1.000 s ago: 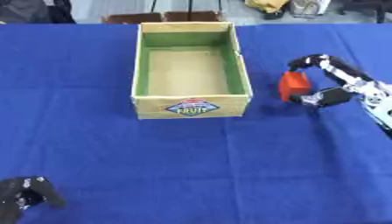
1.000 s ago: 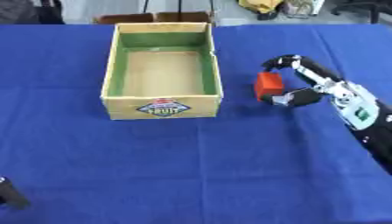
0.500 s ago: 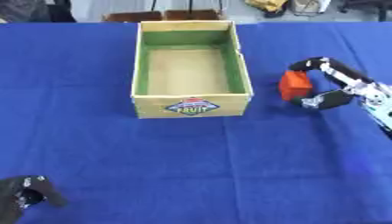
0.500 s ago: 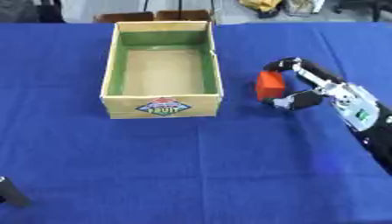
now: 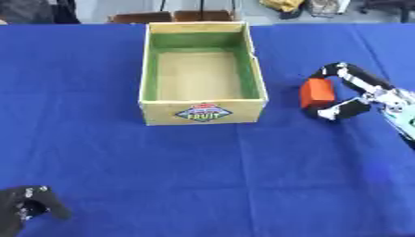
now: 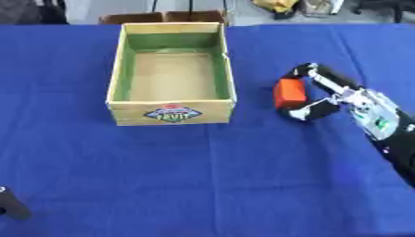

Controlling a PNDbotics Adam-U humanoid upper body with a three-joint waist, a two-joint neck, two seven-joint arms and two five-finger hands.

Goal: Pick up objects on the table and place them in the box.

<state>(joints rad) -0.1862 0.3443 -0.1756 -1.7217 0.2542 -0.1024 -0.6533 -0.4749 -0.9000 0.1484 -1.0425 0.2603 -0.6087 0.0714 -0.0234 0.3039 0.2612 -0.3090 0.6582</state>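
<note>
An orange block [image 5: 317, 92] sits to the right of the cardboard fruit box [image 5: 253, 60], a short gap from its right wall. My right hand [image 5: 369, 90] comes in from the right and is shut on the block, fingers curled over its far side and thumb under its near side. I cannot tell whether the block rests on the blue cloth or hangs just above it. The box is open-topped with green inner walls and nothing inside. My left hand [image 5: 24, 210] rests idle at the lower left corner, fingers relaxed.
A blue cloth [image 5: 203, 176] covers the whole table. Chairs and clutter stand beyond the far edge [image 5: 178, 16]. No other loose objects show on the cloth.
My right hand has sunk a little and closed further round the orange block beside the box. The left hand has not moved.
</note>
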